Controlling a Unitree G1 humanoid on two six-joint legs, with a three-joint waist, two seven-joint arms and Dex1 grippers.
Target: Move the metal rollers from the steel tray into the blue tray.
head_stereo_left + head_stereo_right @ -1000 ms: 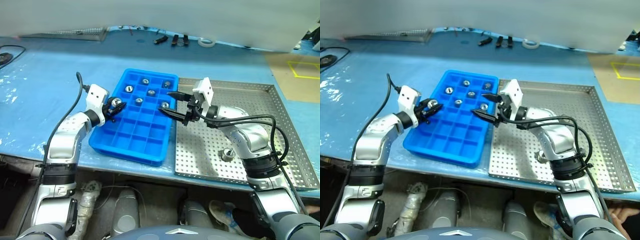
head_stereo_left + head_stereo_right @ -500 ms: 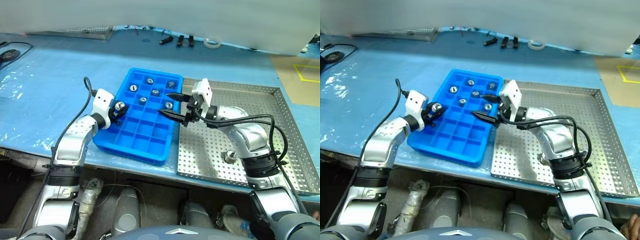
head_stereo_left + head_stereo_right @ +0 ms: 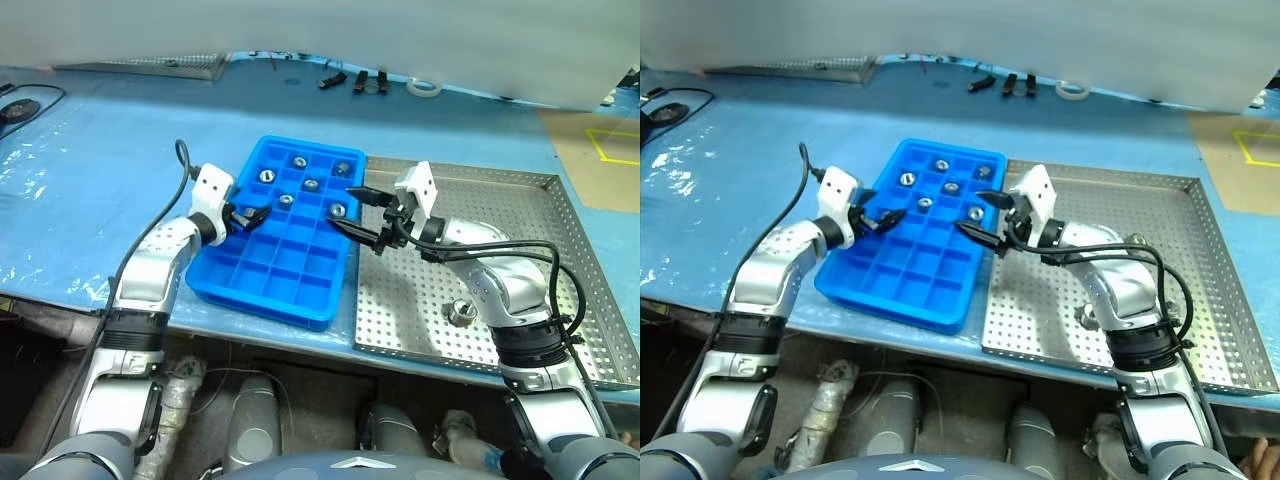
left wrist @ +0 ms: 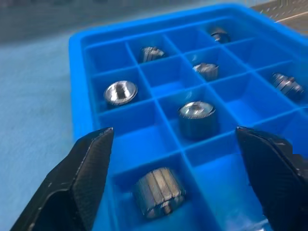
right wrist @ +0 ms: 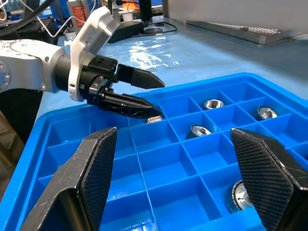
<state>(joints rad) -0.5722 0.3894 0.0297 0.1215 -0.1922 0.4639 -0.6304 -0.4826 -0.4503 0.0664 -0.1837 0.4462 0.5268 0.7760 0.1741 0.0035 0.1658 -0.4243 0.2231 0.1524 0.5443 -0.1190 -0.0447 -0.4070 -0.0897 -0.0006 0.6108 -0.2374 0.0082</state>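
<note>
Seven metal rollers [image 4: 197, 118] sit in the blue tray [image 3: 280, 285] as I count them through the left wrist camera, each in its own square compartment, all in the half of the tray nearer the far edge of the bench [image 3: 90, 180]. One more roller [image 3: 461, 312] is on the perforated floor of the steel tray [image 3: 590, 330], toward that tray's near edge. I can read no writing, brand or label on any of it. The rollers are short, shiny silver-grey cylinders with a centre hole; some stand on end, and the one closest to my left wrist camera lies on its side, showing a faceted flank. The blue tray is bright plastic with a grid of small cells, lying just beside the steel tray's left rim. My left tool [image 3: 252, 215] hangs over the blue tray's left edge, fingers spread apart and holding nothing. My right tool [image 3: 358, 211] hovers over the blue tray's right edge, fingers wide apart, also holding nothing.
</note>
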